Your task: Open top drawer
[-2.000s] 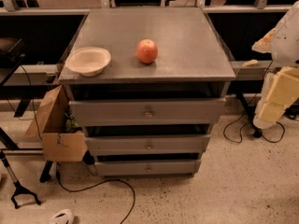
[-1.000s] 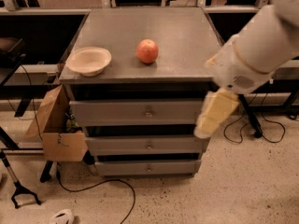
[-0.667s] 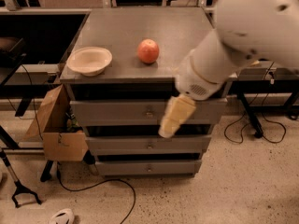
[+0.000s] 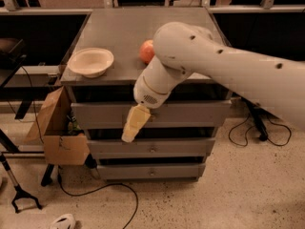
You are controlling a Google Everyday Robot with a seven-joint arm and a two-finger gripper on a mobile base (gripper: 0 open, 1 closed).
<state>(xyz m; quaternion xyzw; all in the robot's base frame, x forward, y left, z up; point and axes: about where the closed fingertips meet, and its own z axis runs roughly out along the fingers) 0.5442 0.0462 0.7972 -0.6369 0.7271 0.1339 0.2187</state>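
The top drawer (image 4: 195, 113) is the tallest grey front of three in a grey metal cabinet, and it sits closed, flush with the frame. My white arm reaches in from the right across the cabinet's front. My gripper (image 4: 131, 127), with yellowish tips, hangs in front of the top drawer's middle and points down and to the left, over the gap above the middle drawer (image 4: 157, 147). The top drawer's knob shows just right of the gripper.
On the cabinet top (image 4: 124, 27) are a beige bowl (image 4: 90, 62) at the left and a red apple (image 4: 146, 51), partly behind my arm. An open cardboard box (image 4: 56, 136) stands at the cabinet's left side. Cables (image 4: 109, 187) and a black stand (image 4: 19, 194) lie on the floor.
My arm has swung in from the right edge leftwards across the cabinet front. The gripper now sits in front of the top drawer's centre. The drawers have not moved.
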